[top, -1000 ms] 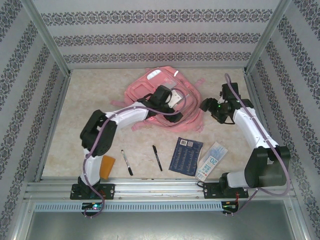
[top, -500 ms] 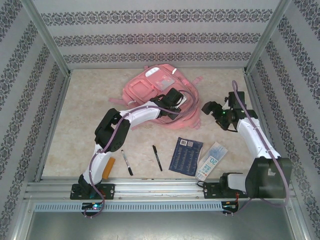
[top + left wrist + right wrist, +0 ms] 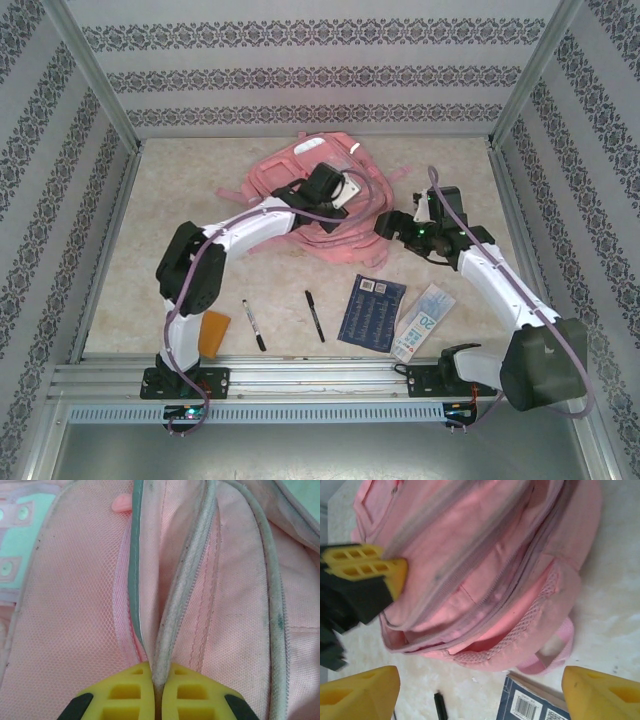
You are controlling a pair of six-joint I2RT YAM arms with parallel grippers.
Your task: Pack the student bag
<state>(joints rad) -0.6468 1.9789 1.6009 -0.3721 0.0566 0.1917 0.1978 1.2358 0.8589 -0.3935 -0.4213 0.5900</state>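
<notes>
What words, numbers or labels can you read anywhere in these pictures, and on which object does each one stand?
"20": printed large on the pale blue packet.
On the dark blue book: a white barcode label and rows of light print, all too small to read; the digits under the barcode are also blurred in the right wrist view.
On the pink backpack: no readable text.

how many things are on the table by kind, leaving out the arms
student bag: 1
black pens: 2
dark blue booklet: 1
pale packet marked 20: 1
orange block: 1
total: 6
</notes>
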